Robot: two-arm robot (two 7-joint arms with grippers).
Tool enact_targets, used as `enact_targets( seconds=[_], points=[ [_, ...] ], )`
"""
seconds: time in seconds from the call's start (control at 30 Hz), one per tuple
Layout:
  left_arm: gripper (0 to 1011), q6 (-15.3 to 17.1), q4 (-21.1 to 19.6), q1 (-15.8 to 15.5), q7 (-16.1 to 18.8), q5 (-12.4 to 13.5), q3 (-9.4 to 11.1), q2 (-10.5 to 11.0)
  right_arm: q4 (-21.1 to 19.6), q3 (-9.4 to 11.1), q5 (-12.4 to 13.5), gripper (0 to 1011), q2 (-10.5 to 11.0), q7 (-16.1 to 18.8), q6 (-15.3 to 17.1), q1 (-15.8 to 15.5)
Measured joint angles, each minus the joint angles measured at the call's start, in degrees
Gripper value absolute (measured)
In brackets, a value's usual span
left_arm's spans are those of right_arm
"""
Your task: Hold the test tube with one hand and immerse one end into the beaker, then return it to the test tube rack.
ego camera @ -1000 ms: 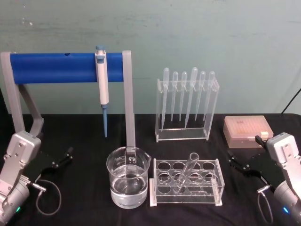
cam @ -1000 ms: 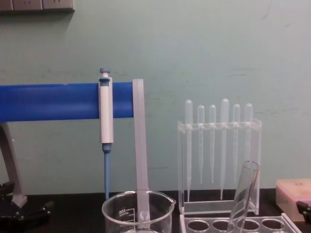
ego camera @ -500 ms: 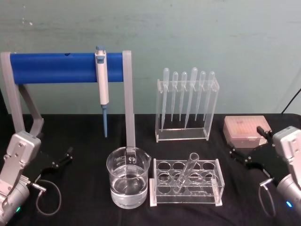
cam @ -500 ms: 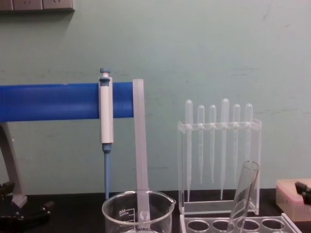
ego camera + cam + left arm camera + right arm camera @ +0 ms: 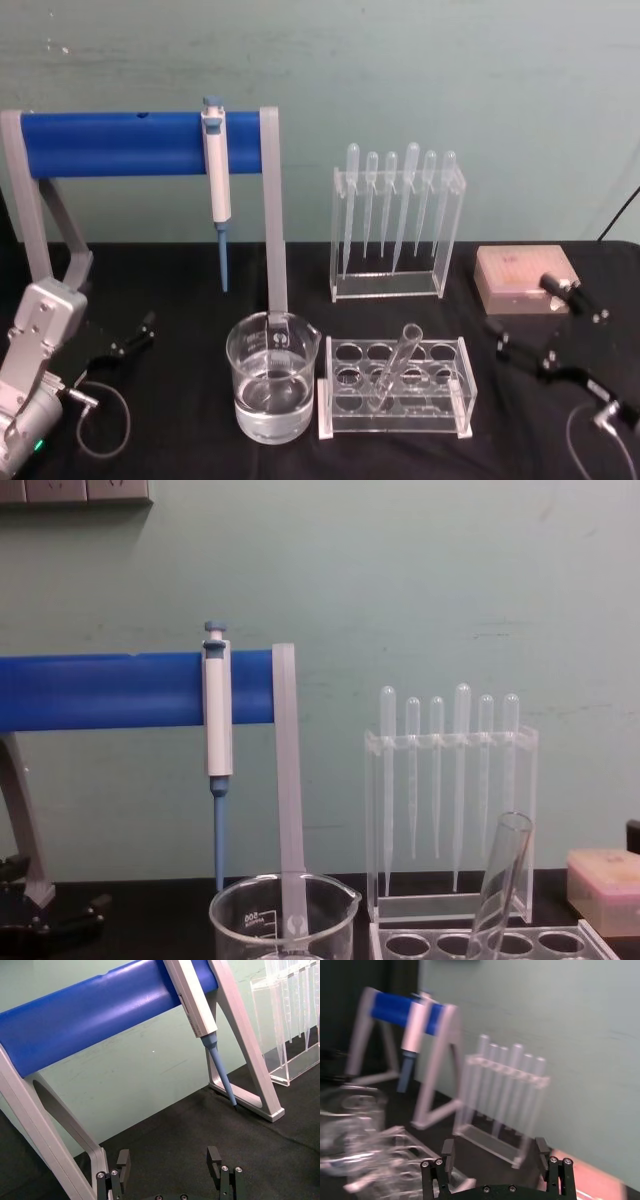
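Note:
The test tube (image 5: pixel 394 366) is a clear glass tube leaning in the clear acrylic rack (image 5: pixel 455 392), open rim up; the chest view shows the test tube (image 5: pixel 500 885) from the side. Left of the rack stands the beaker (image 5: pixel 272 350), partly filled with clear liquid, and its rim shows low as the beaker (image 5: pixel 283 912). My right gripper (image 5: pixel 521 311) hovers open to the right of the rack, apart from the tube; the wrist view shows its open fingers (image 5: pixel 447 1154). My left gripper (image 5: pixel 130 338) rests open at the table's left, also seen as the left gripper (image 5: pixel 168 1160).
A blue-barred stand (image 5: pixel 130 143) holds a white-and-blue micropipette (image 5: pixel 218 180) behind the beaker. A clear holder with several plastic pipettes (image 5: pixel 398 225) stands at the back centre. A pink box (image 5: pixel 520 276) sits at the back right, close behind my right gripper.
My right gripper has risen and its silver wrist has swung out of the head view at the right. The left arm, tube and beaker have not moved.

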Motion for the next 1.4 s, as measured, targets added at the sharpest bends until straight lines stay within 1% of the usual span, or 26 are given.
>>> enact_targets(
  seconds=[0.13, 0.17, 0.23, 0.27, 0.33, 0.37, 0.43, 0.5, 0.53, 0.57, 0.63, 0.67, 0.73, 0.77, 0.8, 0.9, 1.0, 1.23, 1.4],
  points=[
    [1000, 0.0, 0.0, 0.0, 0.0, 0.0, 0.0, 0.0, -0.4, 0.0, 2.7, 1002, 1.1, 5.6, -1.3, -0.8],
    [1000, 0.0, 0.0, 0.0, 0.0, 0.0, 0.0, 0.0, -0.4, -0.3, 3.7, 1002, 1.5, 8.2, -1.5, -0.8],
    [1000, 0.0, 0.0, 0.0, 0.0, 0.0, 0.0, 0.0, -0.4, -0.7, 4.3, 1002, 1.8, 10.4, -1.6, -0.7],
    [1000, 0.0, 0.0, 0.0, 0.0, 0.0, 0.0, 0.0, -0.2, -1.3, 4.7, 1002, 2.0, 12.8, -1.5, -0.4],
    [1000, 0.0, 0.0, 0.0, 0.0, 0.0, 0.0, 0.0, 0.1, -2.0, 4.8, 1002, 2.2, 14.9, -1.2, 0.2],
    [1000, 0.0, 0.0, 0.0, 0.0, 0.0, 0.0, 0.0, 0.5, -2.7, 4.8, 1002, 2.3, 16.9, -0.9, 0.7],
    [1000, 0.0, 0.0, 0.0, 0.0, 0.0, 0.0, 0.0, 0.8, -3.3, 4.8, 1002, 2.3, 18.7, -0.7, 1.3],
    [1000, 0.0, 0.0, 0.0, 0.0, 0.0, 0.0, 0.0, 1.8, -4.0, 4.7, 1002, 1.8, 21.0, -0.5, 2.5],
    [1000, 0.0, 0.0, 0.0, 0.0, 0.0, 0.0, 0.0, 2.1, -4.2, 4.6, 1002, 1.6, 21.5, -0.5, 2.8],
    [1000, 0.0, 0.0, 0.0, 0.0, 0.0, 0.0, 0.0, 3.1, -4.7, 4.6, 1002, 0.9, 22.9, -0.6, 3.7],
    [1000, 0.0, 0.0, 0.0, 0.0, 0.0, 0.0, 0.0, 4.2, -5.0, 4.6, 1002, 0.0, 24.1, -0.8, 4.7],
    [1000, 0.0, 0.0, 0.0, 0.0, 0.0, 0.0, 0.0, 5.5, -5.4, 4.6, 1002, -1.0, 25.5, -1.2, 5.9],
    [1000, 0.0, 0.0, 0.0, 0.0, 0.0, 0.0, 0.0, 6.7, -5.8, 4.7, 1002, -1.9, 26.6, -1.4, 7.0],
    [1000, 0.0, 0.0, 0.0, 0.0, 0.0, 0.0, 0.0, 8.1, -6.1, 4.8, 1002, -3.0, 27.9, -1.7, 8.1],
    [1000, 0.0, 0.0, 0.0, 0.0, 0.0, 0.0, 0.0, 8.1, -6.1, 4.8, 1002, -3.0, 27.9, -1.7, 8.1],
    [1000, 0.0, 0.0, 0.0, 0.0, 0.0, 0.0, 0.0, 11.2, -7.2, 4.8, 1002, -5.1, 30.4, -1.9, 11.1],
    [1000, 0.0, 0.0, 0.0, 0.0, 0.0, 0.0, 0.0, 13.3, -8.1, 5.1, 1003, -6.5, 32.2, -1.7, 13.2],
    [1000, 0.0, 0.0, 0.0, 0.0, 0.0, 0.0, 0.0, 17.1, -10.0, 5.1, 1002, -8.6, 34.3, -1.2, 17.0],
    [1000, 0.0, 0.0, 0.0, 0.0, 0.0, 0.0, 0.0, 18.5, -10.7, 4.6, 1002, -9.4, 34.4, -1.1, 18.4]
  ],
)
